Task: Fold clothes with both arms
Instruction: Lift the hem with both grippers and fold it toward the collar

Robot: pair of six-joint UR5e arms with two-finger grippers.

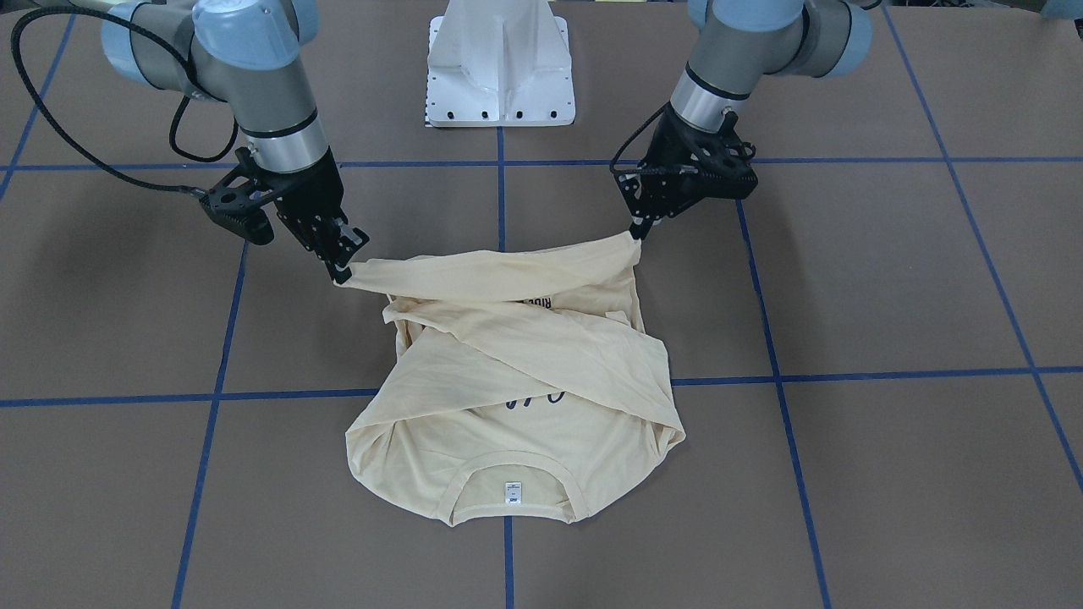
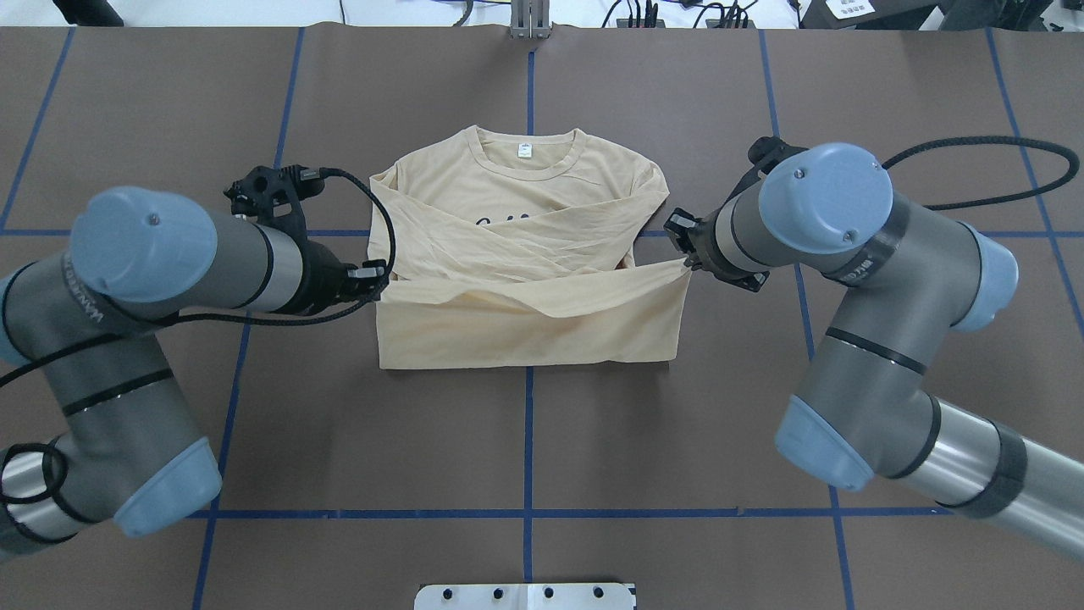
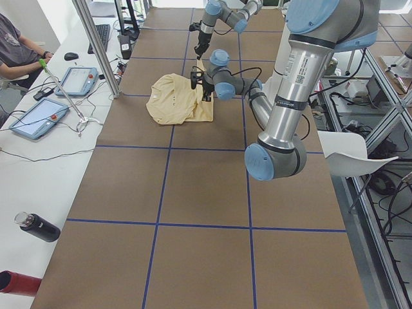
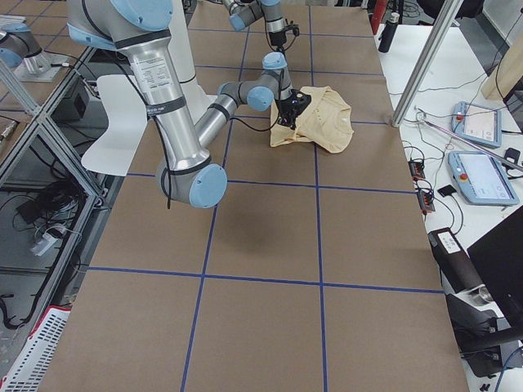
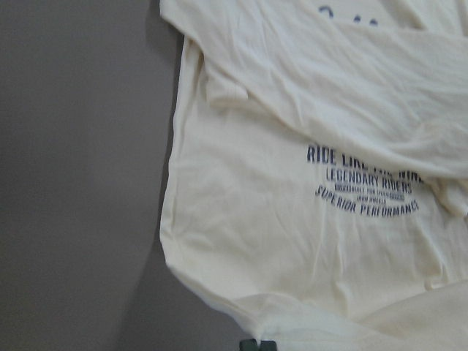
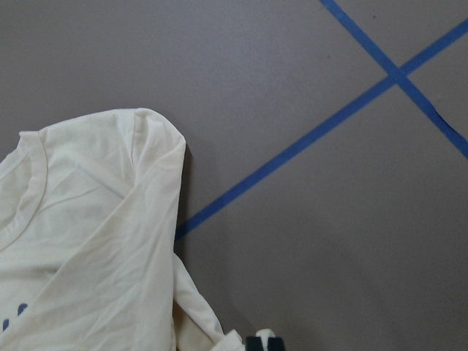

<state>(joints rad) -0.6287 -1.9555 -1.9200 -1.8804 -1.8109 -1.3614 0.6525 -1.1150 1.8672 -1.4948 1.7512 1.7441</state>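
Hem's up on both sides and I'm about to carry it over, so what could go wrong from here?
The left gripper and right gripper hold the T-shirt only by thin corner pinches; one could slip. The hem sags mid-span, so it may land creased. The crossed sleeves lie loose and could drag askew.

T-shirt (image 2: 525,254): pale cream-yellow, thin fabric, lay front up on the tabletop (image 2: 423,440). Collar and white neck label (image 2: 525,151) at far side. Both sleeves crossed over the chest, navy print mostly covered. Near part doubled up, with the hem edge held up, sagging mid-span, above the sleeves. Left gripper (image 2: 378,280) pinched the hem's left corner and right gripper (image 2: 683,254) the right corner.
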